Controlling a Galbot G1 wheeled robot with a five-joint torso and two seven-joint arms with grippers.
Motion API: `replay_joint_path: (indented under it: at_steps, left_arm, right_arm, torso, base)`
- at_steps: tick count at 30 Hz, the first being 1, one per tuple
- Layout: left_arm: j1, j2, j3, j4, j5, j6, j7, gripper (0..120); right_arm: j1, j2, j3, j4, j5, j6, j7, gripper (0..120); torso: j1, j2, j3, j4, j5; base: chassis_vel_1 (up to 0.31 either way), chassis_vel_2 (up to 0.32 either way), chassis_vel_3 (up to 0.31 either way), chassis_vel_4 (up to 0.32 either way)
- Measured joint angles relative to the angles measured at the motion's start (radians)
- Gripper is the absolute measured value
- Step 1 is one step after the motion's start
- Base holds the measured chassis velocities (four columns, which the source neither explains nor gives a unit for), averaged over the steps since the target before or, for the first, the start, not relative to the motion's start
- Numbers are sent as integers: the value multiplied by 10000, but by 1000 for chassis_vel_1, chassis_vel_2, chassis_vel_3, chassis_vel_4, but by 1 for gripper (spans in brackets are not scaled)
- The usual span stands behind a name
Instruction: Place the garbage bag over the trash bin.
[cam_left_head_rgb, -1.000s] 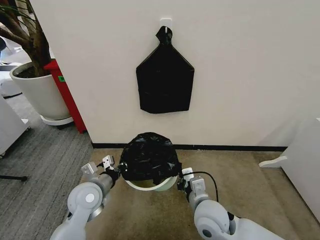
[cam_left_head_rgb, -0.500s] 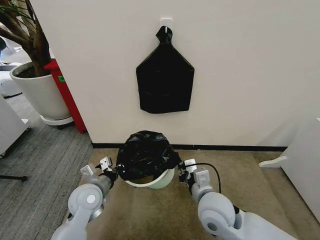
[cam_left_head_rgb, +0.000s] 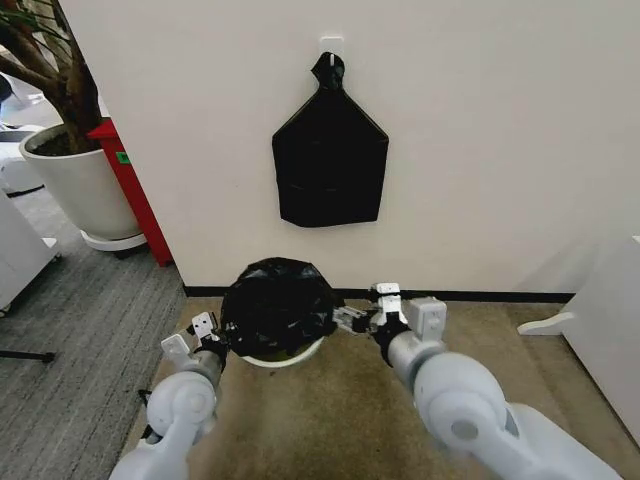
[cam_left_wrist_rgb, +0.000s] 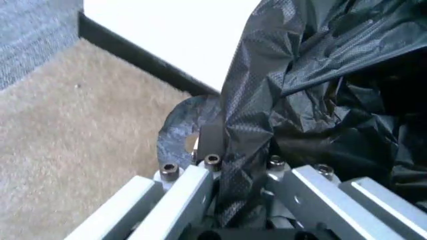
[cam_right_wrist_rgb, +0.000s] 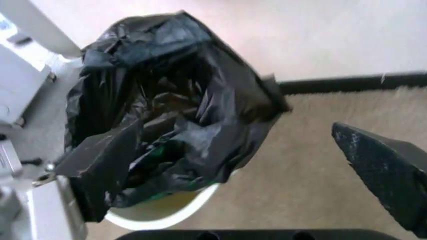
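We see the thin, glossy black plastic garbage bag (cam_left_head_rgb: 276, 307) draped over the small round cream-white plastic trash bin (cam_left_head_rgb: 280, 357), which stands on the tan carpet (cam_left_head_rgb: 330, 420) close to the white wall (cam_left_head_rgb: 480, 150). The film covers most of the bin's mouth and the far side of its rim; only a crescent of the near rim shows below the bag in the head view, and the right wrist view shows the same pale rim (cam_right_wrist_rgb: 167, 212) under the crumpled film (cam_right_wrist_rgb: 173, 110).

Our left pincer (cam_left_head_rgb: 212, 338) sits at the bag's left edge, closed on a fold of the black film; in the left wrist view the film (cam_left_wrist_rgb: 293, 95) runs down between its metal fingers (cam_left_wrist_rgb: 180, 195).

Our right pincer (cam_left_head_rgb: 352, 319) hangs just beside the bag's right edge, apart from the film, with its jaws spread; one dark fingertip (cam_right_wrist_rgb: 383, 172) shows in the right wrist view well clear of the bag.

On the wall above hangs a flat black five-cornered sheaf with a knotted top (cam_left_head_rgb: 330, 155). A large white planter with a tree (cam_left_head_rgb: 75, 180) stands to the left.
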Motion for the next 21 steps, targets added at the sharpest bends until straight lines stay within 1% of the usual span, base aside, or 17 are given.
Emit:
replay_joint_path:
  at_steps: [1,4,7,8,9,11,12,14,15,16,21]
  left_arm:
    - [0,0,0,0,0,0,0,1]
    - [-54,-93,259,121,125,-877,-277,1]
    - [-73,-278,560,208,243,-1936,-441,1]
    - [-73,-335,641,246,327,-2200,-448,1]
    - [-73,-335,641,246,327,-2200,-448,1]
    - [-75,-472,788,425,617,-2860,-436,1]
    - [-93,-592,858,616,873,-3359,-430,1]
    - [-133,-771,904,843,1211,-3937,-428,1]
    - [-140,-849,914,892,1326,-4118,-428,1]
    - [-140,-849,914,892,1326,-4118,-428,1]
    - [-70,-1127,973,916,1731,-4393,-424,1]
  right_arm:
    - [0,0,0,0,0,0,0,99]
    - [512,454,-85,-470,555,341,482,100]
    - [951,1134,5,-1057,1007,698,938,100]
    - [983,1279,27,-1165,1037,772,967,100]
    - [983,1279,27,-1165,1037,772,967,100]
    - [998,1718,77,-1420,1073,916,1058,100]
    - [949,2028,87,-1535,1069,971,1123,100]
    - [792,2459,18,-1667,946,1002,1161,100]
    - [707,2652,-55,-1722,818,1005,1161,100]
    - [707,2652,-55,-1722,818,1005,1161,100]
    - [513,3215,-332,-1882,429,1003,1129,100]
  torso:
    - [0,0,0,0,0]
    - [0,0,0,-1,-1]
    - [0,0,1,1,-1]
    - [0,0,0,0,-1]
    - [0,0,0,0,-1]
    - [0,0,0,-3,1]
    - [0,0,0,-1,0]
    - [0,0,1,0,-2]
    - [0,0,0,0,-1]
    - [0,0,0,0,-1]
    - [0,0,0,-2,-1]
  base:
    - [0,0,0,0]
    - [0,0,0,0]
    - [0,0,0,0]
    - [0,0,0,0]
    - [0,0,0,0]
    - [0,0,0,0]
    - [0,0,0,0]
    - [0,0,0,0]
    - [0,0,0,0]
    - [0,0,0,0]
    - [0,0,0,0]
